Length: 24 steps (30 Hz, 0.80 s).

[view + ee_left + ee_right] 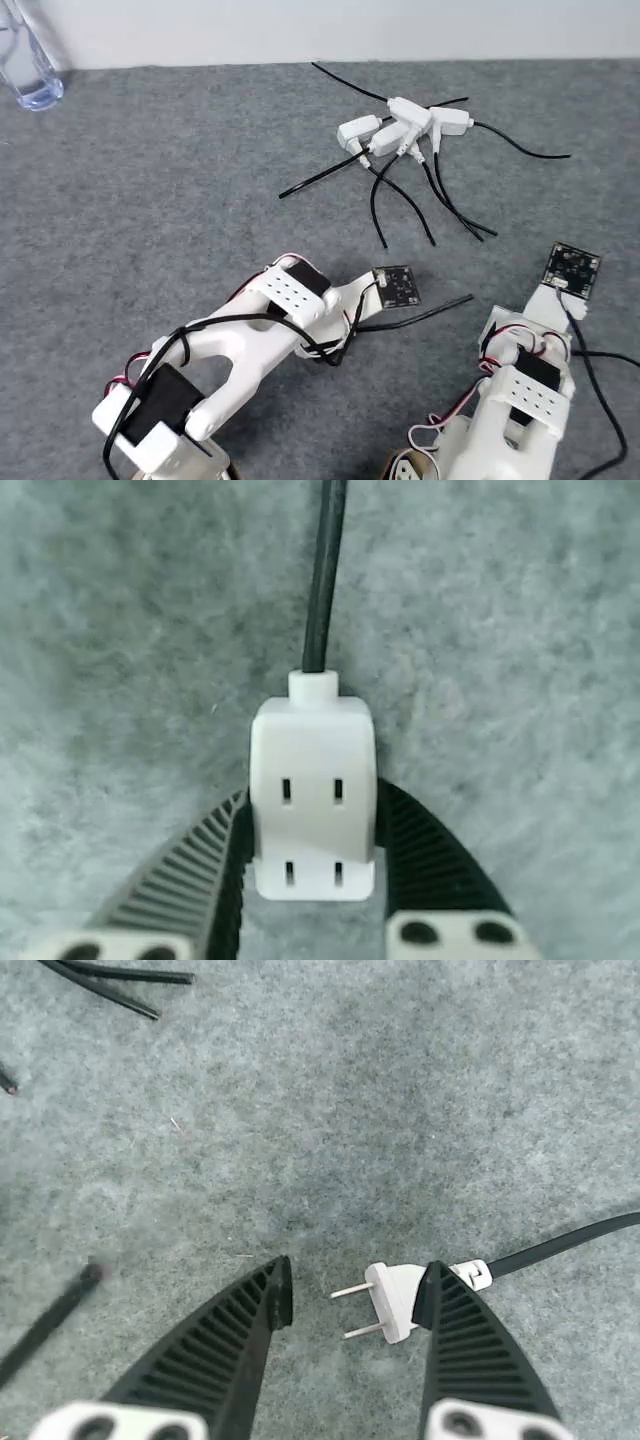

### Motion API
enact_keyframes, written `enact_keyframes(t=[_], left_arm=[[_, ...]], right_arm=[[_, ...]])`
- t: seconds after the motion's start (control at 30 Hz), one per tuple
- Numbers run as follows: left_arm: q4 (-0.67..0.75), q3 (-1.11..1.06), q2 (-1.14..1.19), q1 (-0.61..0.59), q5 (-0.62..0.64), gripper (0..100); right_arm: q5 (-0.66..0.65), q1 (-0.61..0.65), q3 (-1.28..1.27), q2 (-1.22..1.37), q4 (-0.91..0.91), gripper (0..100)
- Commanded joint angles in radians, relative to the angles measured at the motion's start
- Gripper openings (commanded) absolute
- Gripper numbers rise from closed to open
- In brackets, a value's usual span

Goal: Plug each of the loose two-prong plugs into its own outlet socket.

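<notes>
Clamping a white outlet socket (pixel 312 770) by its sides, the left gripper (pixel 312 796) holds it over the carpet (pixel 500 630). The right gripper (pixel 357 1264) gapes around a loose two-prong plug (pixel 392 1302), ungripped, so this pair is not yet joined. The far tangle of connectors (pixel 405 128) holds pairs already joined.

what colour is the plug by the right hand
The plug is white; best in right wrist view.

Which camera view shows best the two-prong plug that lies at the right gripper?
The right wrist view: the two-prong plug lies between the open fingers of the right gripper, both prongs plain. In the high view the right arm covers that spot; the left wrist view looks at an outlet socket.
</notes>
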State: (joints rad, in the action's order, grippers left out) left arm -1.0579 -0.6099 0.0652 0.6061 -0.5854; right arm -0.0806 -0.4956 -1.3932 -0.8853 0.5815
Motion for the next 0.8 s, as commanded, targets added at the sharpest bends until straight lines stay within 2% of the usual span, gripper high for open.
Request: enact_keyframes(t=[0.0, 0.17, 0.6, 0.67, 0.77], left_arm=[[-0.051, 0.071, -0.015, -0.038, -0.187, 1], [-0.054, 0.151, -0.006, -0.132, -0.307, 1], [-0.051, 0.148, -0.005, -0.146, -0.341, 2], [-0.055, 0.148, -0.005, -0.146, -0.338, 6], [-0.057, 0.148, -0.005, -0.152, -0.324, 18]], right_arm=[[-0.014, 0.013, 0.008, -0.005, -0.018, 19.3], [-0.014, 0.013, 0.008, -0.005, -0.018, 19.3], [-0.014, 0.013, 0.008, -0.005, -0.018, 19.3], [-0.014, 0.013, 0.008, -0.005, -0.018, 19.3], [-0.014, 0.028, 0.008, -0.005, -0.018, 19.3]])
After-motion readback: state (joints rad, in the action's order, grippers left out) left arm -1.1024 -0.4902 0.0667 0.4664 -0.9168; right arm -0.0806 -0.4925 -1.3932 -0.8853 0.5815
